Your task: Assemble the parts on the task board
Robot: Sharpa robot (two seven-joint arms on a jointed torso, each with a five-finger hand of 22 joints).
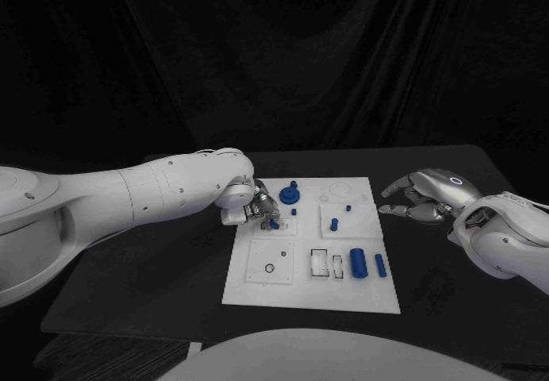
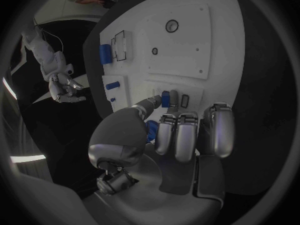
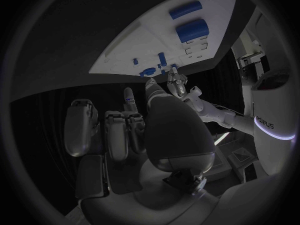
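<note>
- Black cloth hangs behind a black table (image 1: 171, 262), and the white task board (image 1: 309, 278) lies in the middle of it, between two white arms.
- At the board's far-left part, the left hand (image 1: 256, 208) is bent down over a small recessed panel. Its thumb and a fingertip pinch a short blue peg (image 2: 165, 98), while the other fingers (image 2: 186, 135) hang loosely curled above the board.
- That peg looks upright or nearly so, its long axis pointing down into the board beside a dark slot (image 2: 185, 100); whether it is already seated I cannot tell.
- Just beyond the left hand on the board stands a blue knobbed part (image 1: 289, 191), and a smaller blue peg (image 1: 294, 212) sits close beside it.
- Further across the board from the left hand is another blue peg (image 1: 333, 225) in its own square panel.
- Toward the board's near edge lie a fat blue cylinder (image 1: 358, 263) and a slimmer blue rod (image 1: 380, 265), side by side, long axes running near to far.
- Off the board's far-right edge, the right hand (image 1: 426, 198) hovers with fingers part-curled and apart, holding nothing, well away from the left hand's peg.
- My judgement: the left hand is plainly the nearer one, and the coming move depends on keeping that peg straight above its hole.
</note>
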